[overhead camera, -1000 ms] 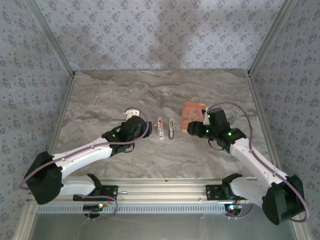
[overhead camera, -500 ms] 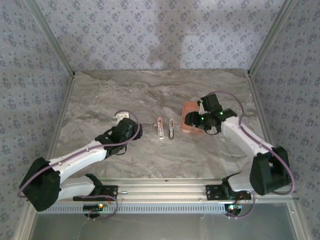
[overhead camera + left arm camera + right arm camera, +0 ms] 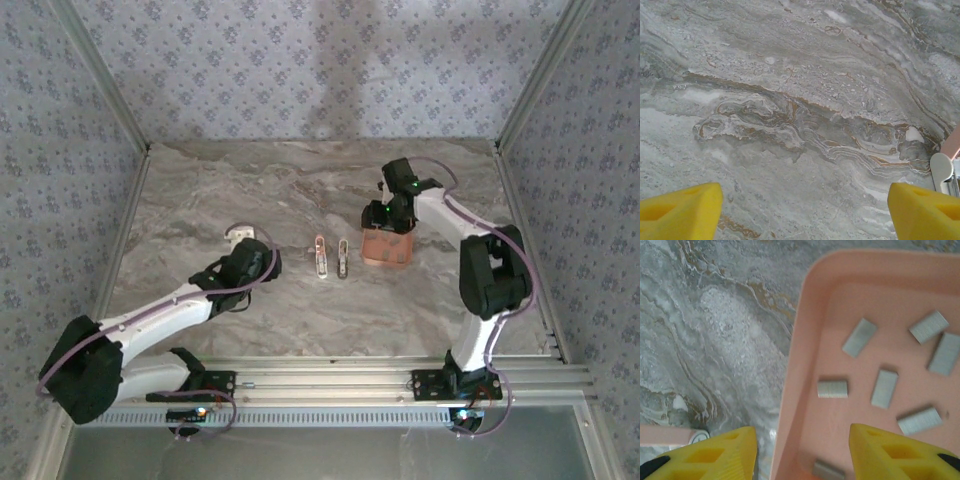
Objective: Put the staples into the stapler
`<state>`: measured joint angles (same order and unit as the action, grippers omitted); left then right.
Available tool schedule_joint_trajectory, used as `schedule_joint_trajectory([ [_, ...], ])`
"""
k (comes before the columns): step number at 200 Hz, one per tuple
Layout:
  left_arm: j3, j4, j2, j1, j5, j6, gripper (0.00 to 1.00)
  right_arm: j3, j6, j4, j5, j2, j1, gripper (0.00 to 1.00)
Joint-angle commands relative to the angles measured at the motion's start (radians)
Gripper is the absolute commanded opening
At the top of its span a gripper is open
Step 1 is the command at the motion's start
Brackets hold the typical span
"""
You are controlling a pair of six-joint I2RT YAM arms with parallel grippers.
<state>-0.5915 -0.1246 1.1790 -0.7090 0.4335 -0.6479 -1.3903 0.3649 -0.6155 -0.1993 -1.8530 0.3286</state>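
Several grey staples (image 3: 884, 388) lie loose in the salmon tray (image 3: 795, 390), right of centre on the table (image 3: 390, 252). My right gripper (image 3: 802, 455) is open and hangs over the tray's left wall, one yellow fingertip (image 3: 715, 455) outside it and the other inside. Nothing is held between them. The small pink stapler (image 3: 320, 257) lies on the marble left of the tray, with a slim grey piece (image 3: 343, 257) beside it. My left gripper (image 3: 805, 210) stands wide open over bare marble, left of the stapler (image 3: 243, 240). A pink and metal end (image 3: 946, 167) shows at its right.
The marble tabletop (image 3: 300, 190) is walled by patterned panels at the back and both sides. A metal rail (image 3: 330, 385) runs along the near edge by the arm bases. A pink bar with a metal tip (image 3: 670, 435) lies just left of the tray.
The right arm has swung from the tray's near right side round to its far side, and its jaws have narrowed a little. The left gripper has drawn back left, away from the stapler.
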Motion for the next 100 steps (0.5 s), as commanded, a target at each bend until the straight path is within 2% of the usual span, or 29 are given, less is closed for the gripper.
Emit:
schedule_joint_trajectory([
  [1, -0.042, -0.002, 0.025, 0.006, -0.001, 0.016, 0.86, -0.067, -0.047, -0.047, -0.033, -0.07, -0.003, 0.51],
  [52, -0.048, -0.006, 0.062, 0.008, 0.013, 0.007, 0.86, -0.1, -0.07, -0.043, -0.009, -0.157, -0.009, 0.46],
  [100, -0.063, -0.015, 0.084, 0.022, -0.016, 0.055, 0.86, -0.034, -0.051, -0.033, 0.021, -0.137, -0.008, 0.4],
])
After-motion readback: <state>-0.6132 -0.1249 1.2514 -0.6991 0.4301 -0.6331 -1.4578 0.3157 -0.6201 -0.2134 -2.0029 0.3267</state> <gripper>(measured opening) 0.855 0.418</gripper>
